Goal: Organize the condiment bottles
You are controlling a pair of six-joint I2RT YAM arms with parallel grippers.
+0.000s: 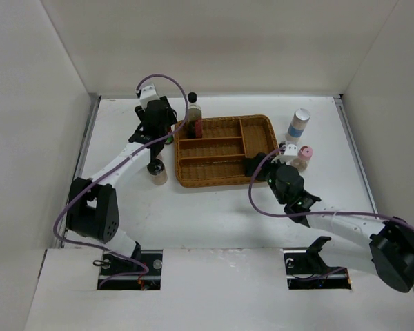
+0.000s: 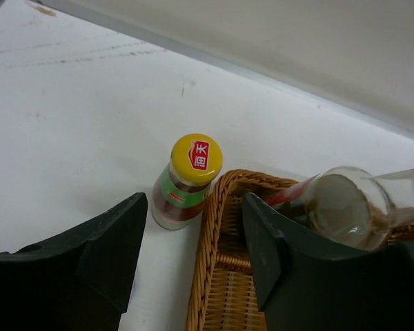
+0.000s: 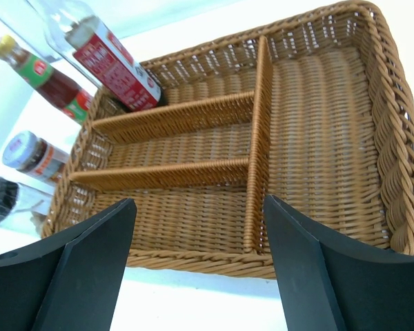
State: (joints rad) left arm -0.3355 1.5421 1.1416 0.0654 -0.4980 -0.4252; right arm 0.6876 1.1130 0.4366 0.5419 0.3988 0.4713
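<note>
The tall clear black-capped bottle (image 1: 194, 114) with a red label stands in the far left corner of the wicker tray (image 1: 259, 148); it also shows in the right wrist view (image 3: 103, 55). The red yellow-capped sauce bottle (image 2: 186, 183) stands on the table just outside that corner. My left gripper (image 2: 193, 255) is open and empty, its jaws astride the tray's rim (image 2: 210, 227) just short of the sauce bottle. The lavender-lidded jar (image 3: 27, 155) and the dark squat bottle (image 1: 156, 171) stand left of the tray. My right gripper (image 3: 200, 255) is open and empty at the tray's near right edge.
The white blue-banded cylinder (image 1: 298, 124) and the pink-lidded jar (image 1: 303, 157) stand on the table right of the tray, beside my right arm. The tray's other compartments hold nothing. White walls close the table at the back and sides.
</note>
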